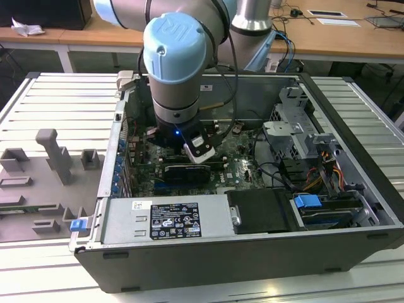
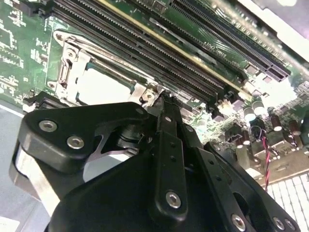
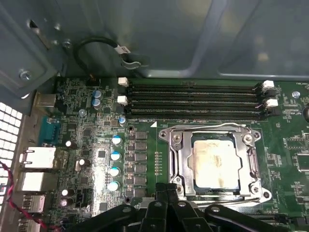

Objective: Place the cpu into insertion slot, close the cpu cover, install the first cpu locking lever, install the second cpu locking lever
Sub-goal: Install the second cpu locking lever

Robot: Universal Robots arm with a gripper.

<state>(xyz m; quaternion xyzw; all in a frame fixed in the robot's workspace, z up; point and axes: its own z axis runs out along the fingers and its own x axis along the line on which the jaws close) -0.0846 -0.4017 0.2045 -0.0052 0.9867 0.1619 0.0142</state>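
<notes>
In both wrist views the cpu [image 3: 215,163] [image 2: 104,87], with its pale metal top, lies flat in the insertion slot [image 3: 166,137] on the green board. The silver cpu cover [image 3: 182,162] [image 2: 71,62] is folded down around it. A thin lever rod [image 3: 207,127] runs along one edge of the socket. My gripper [image 3: 166,192] [image 2: 161,96] is shut, its black fingertips pressed together right at the socket's edge, and nothing shows held between them. In the exterior view the gripper [image 1: 192,148] reaches down inside the open computer case.
Long black memory slots [image 3: 193,99] run beside the socket. A row of capacitors [image 3: 116,155] and a looped cable [image 3: 96,46] stand near it. In the case are a black graphics card [image 1: 183,172], a drive cage [image 1: 297,126] and a power supply [image 1: 170,218]. A grey fixture [image 1: 44,183] lies outside.
</notes>
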